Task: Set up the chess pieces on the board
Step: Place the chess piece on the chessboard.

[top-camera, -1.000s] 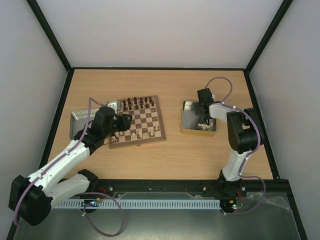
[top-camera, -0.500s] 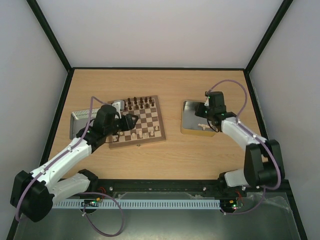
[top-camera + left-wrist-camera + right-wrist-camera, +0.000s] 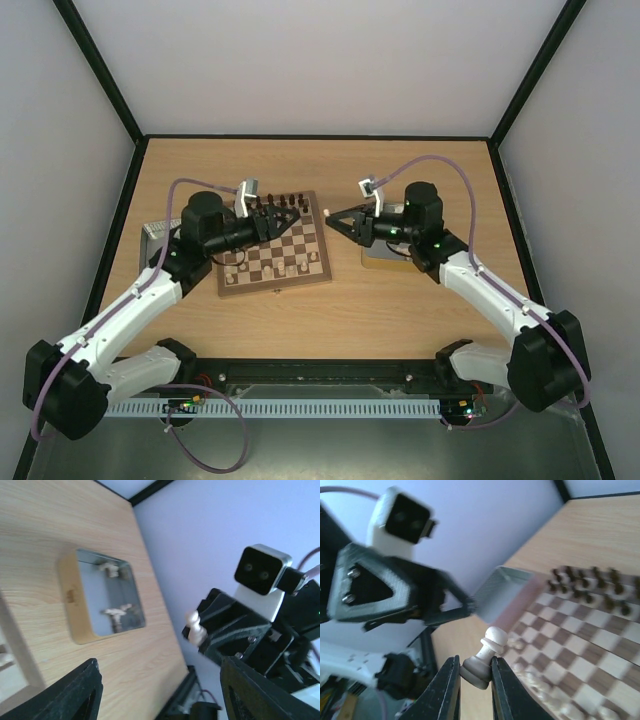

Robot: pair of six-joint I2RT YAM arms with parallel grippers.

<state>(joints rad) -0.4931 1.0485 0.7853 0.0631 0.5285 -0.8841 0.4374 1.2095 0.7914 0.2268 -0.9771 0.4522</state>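
Cream pawn (image 3: pixel 487 655) pinched at its base by right gripper (image 3: pixel 335 215), over the board (image 3: pixel 323 250) at its 2 o'clock edge | left gripper (image 3: pixel 296 213) spread wide, empty, facing it | risk: shallow base pinch, pawn could tip out; fingertips close, may clash.

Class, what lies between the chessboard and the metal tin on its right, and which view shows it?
The right tool, shut on a pale pawn, hovers between board and tin; the top view shows it.
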